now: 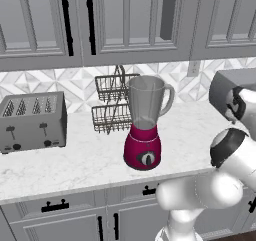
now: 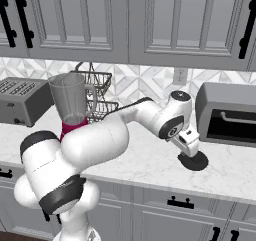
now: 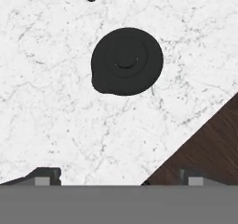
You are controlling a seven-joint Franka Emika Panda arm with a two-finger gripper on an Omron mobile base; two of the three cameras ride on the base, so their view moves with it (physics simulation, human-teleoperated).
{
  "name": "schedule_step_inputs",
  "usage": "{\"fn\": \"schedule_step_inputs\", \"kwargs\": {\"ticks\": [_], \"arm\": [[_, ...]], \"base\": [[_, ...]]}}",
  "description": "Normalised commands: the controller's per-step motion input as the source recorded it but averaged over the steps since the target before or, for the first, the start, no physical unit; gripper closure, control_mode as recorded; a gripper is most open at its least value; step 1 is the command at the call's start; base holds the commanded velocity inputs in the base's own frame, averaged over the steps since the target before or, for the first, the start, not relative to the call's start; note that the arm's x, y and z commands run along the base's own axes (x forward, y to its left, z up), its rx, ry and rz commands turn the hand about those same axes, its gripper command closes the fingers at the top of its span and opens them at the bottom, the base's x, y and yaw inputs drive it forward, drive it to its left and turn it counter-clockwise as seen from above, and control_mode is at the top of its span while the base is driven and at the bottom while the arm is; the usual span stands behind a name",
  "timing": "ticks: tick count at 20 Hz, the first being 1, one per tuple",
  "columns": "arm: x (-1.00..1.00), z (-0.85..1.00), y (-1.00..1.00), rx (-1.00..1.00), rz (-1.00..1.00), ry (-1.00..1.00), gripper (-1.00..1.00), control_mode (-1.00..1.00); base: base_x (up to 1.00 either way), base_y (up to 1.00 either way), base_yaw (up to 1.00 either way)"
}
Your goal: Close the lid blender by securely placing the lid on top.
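The hand (image 3: pixel 118 179) hangs spread wide, apparently touching nothing, with the lid (image 3: pixel 126 61) at twelve o'clock on the bench (image 3: pixel 56 116).

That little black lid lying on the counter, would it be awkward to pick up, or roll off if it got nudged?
The lid lies flat on the marble counter, so a nudge would probably slide it, not roll it. It looks thin and rigid, likely light. Being so low, its edge gives the open gripper little to pinch; the raised centre may help.

White arm (image 2: pixel 95 140) (glossy), dark joint bands
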Motion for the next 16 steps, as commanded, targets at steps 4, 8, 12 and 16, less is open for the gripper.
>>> {"fn": "schedule_step_inputs", "kwargs": {"ticks": [4, 8, 12, 16], "arm": [[0.28, -0.37, -0.59, 0.08, 0.0, 0.0, -1.0, -1.0], [0.17, -0.43, -0.24, 0.03, 0.0, 0.0, -1.0, -1.0], [0.3, -0.44, -0.15, 0.0, 0.02, 0.0, -1.0, -1.0], [0.18, -0.37, -0.33, 0.0, 0.05, 0.0, -1.0, -1.0]], "base": [[0.0, 0.0, 0.0], [0.0, 0.0, 0.0], [0.0, 0.0, 0.0], [0.0, 0.0, 0.0]]}}
